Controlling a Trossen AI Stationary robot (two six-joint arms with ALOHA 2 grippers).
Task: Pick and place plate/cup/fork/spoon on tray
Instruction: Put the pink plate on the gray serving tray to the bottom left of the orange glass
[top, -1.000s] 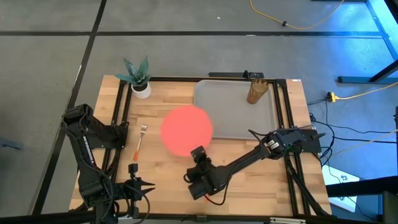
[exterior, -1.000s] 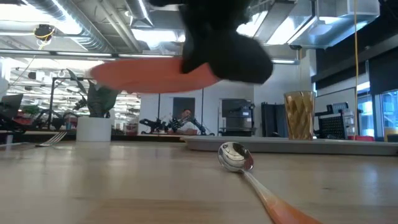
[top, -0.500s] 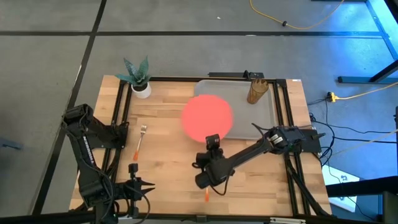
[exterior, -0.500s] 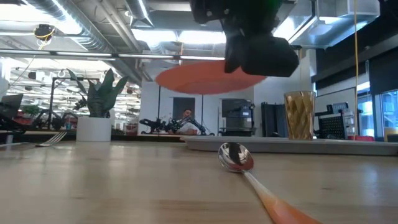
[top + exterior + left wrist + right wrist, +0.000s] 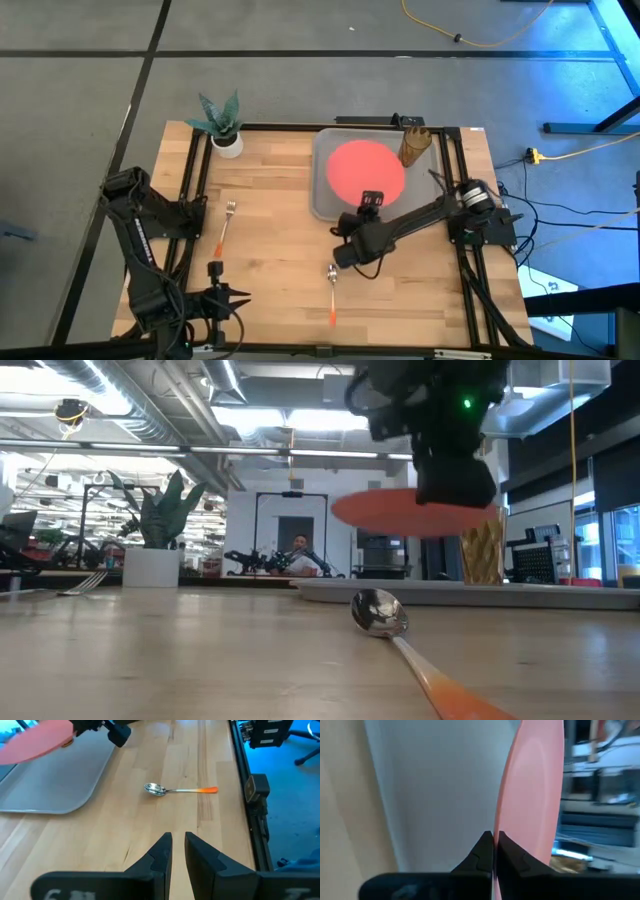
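The coral plate (image 5: 366,168) hangs over the grey tray (image 5: 330,205), with my right gripper (image 5: 371,199) shut on its near rim. The low view shows the plate (image 5: 400,512) about level, well above the tray (image 5: 450,590). The amber cup (image 5: 413,145) stands upright on the tray's far right corner. The spoon (image 5: 332,290) lies flat on the wood near the front edge, and the fork (image 5: 226,224) lies flat at the left. My left gripper (image 5: 178,842) waits at the near left (image 5: 235,300), its fingers close together with nothing between them. My right gripper pinches the plate's near rim (image 5: 502,825) between its two fingers. The fingers slant down from the table's near side. The plate is lifted clear, roughly level above the tray.
A white pot with a green plant (image 5: 224,128) stands at the far left corner. Black frame rails run along the table's left and right sides. Bare wood lies between the fork and the tray.
My right gripper has carried the plate toward the table's far right, from above the bare wood to above the tray, rolling its wrist on the way. The plate has stayed lifted and about level. The spoon, earlier under the arm, now shows in the high view.
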